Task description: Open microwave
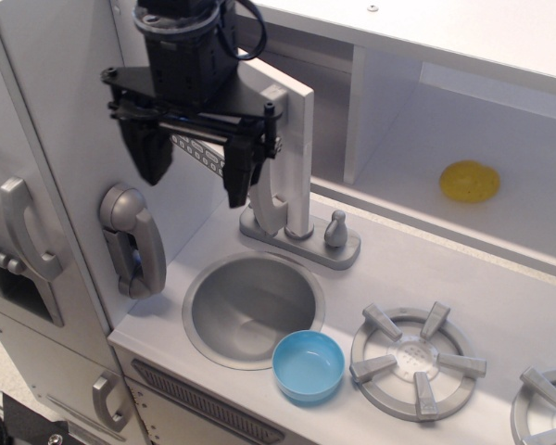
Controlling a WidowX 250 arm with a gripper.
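The microwave door (295,120) stands swung outward, its white edge facing the camera. Its tall grey handle (276,190) hangs at the free end, and the row of small buttons (204,154) shows on its face. The open cavity (329,102) lies behind it. My black gripper (195,167) is in front of the door's face, left of the handle. Its jaws are spread wide and hold nothing. One finger (239,181) hangs just left of the handle, and the other finger (150,156) is near the cabinet wall. The window is hidden behind the gripper.
A grey wall telephone handset (130,236) hangs below the gripper. The faucet (301,236), the sink (250,306), a blue bowl (308,366) and a burner (417,357) are on the counter. A yellow object (470,181) lies on the right shelf.
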